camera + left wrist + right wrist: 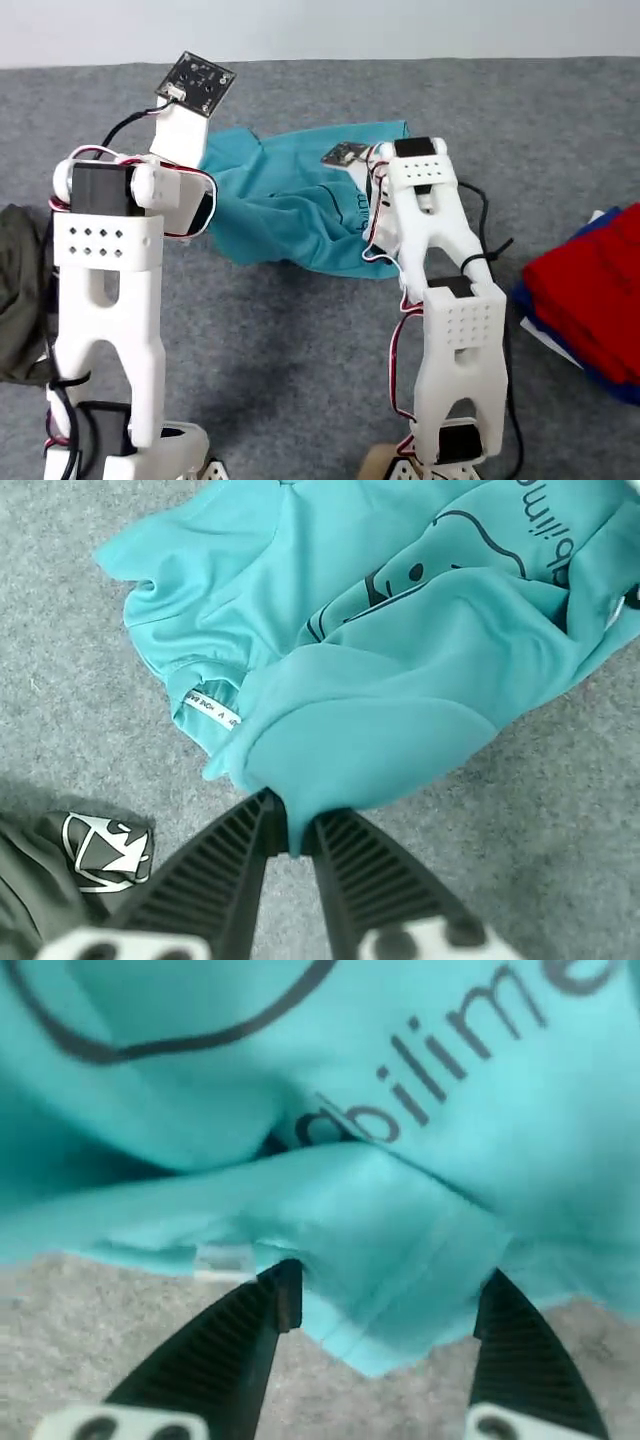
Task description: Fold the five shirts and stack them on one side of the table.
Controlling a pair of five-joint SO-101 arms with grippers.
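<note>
Left gripper (291, 825): closed on a doubled fold of the teal shirt (400, 690), pinched at the fingertips only. Right gripper (388, 1298): jaws wide, straddling the stitched hem (420, 1290), gripping nothing. The shirt lies crumpled between both arms on the grey table (300, 340).

Judgement: light, limp fabric, liable to sag and slip. It is best taken at hem or seam, deeper in the jaws.

Farther out, a dark shirt (15, 290) lies beside the left arm, and folded red and blue shirts (595, 290) lie on the right.
</note>
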